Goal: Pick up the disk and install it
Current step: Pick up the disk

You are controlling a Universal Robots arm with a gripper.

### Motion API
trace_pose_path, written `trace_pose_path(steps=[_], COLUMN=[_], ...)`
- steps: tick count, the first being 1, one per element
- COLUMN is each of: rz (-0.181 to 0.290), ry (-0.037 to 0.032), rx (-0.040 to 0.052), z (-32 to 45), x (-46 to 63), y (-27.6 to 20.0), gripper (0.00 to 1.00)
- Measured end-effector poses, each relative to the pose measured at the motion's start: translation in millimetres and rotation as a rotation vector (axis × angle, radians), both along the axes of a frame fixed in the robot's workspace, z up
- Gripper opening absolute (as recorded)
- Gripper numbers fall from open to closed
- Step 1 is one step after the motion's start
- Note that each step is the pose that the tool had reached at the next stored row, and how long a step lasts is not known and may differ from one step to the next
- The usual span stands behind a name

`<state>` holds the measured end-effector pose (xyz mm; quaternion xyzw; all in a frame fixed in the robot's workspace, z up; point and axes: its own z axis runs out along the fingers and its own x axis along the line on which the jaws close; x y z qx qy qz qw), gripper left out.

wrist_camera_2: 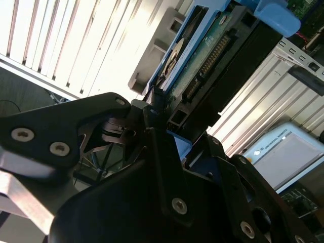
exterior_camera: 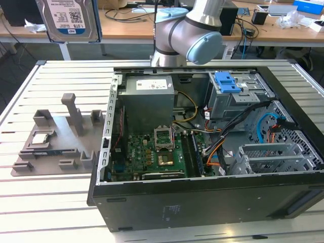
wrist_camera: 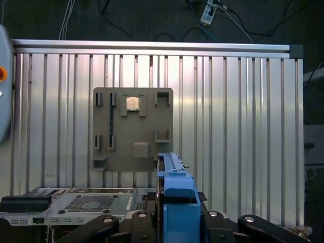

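Up in the claw (wrist_camera_2: 163, 115), well above the bench (wrist_camera: 243, 126): the disk (wrist_camera_2: 202, 55), held on edge. Black fingers (wrist_camera_2: 159, 152) are closed on one end of it. The second wrist view shows the green circuit-board side and connector row. A blue carrier frame (wrist_camera: 178, 202) runs along the disk's edges. The first wrist view sees it end-on, standing straight out from the claw. The white-and-blue label (exterior_camera: 68, 17) faces the exterior camera, at that view's upper left.

Below the claw, on the slatted aluminium bench: a grey fixture plate (wrist_camera: 132, 129), lying flat, with raised posts and pockets. One pocket holds a square processor chip (wrist_camera: 133, 103). The disk is well clear of the plate.

Lower down and off to one side of the claw, toward the exterior view's right: an open computer case (exterior_camera: 202, 202) lying on its side, just beside the plate's edge. Inside are a power supply (exterior_camera: 149, 93), motherboard (exterior_camera: 152, 152), loose cables (exterior_camera: 223, 142), and a grey drive cage (exterior_camera: 238, 104) topped by a blue bracket (exterior_camera: 227, 82). The disk is well apart from the cage, not yet installed. The arm's base and shoulder joint (exterior_camera: 192, 30) stand behind the case.
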<state>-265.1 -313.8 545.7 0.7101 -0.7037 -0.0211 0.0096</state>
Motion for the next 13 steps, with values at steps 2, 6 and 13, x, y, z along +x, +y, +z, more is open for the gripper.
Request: trace_pose_path(steps=[2, 6, 13], rz=[0.0, 0.0, 0.0], ry=[0.0001, 0.0003, 0.001], rx=[0.0, 0.0001, 0.0], z=[0.0, 0.0, 0.0], x=[3.3, 9.0, 24.1], y=[0.0, 0.0, 0.0], gripper=[0.37, 0.37, 0.37])
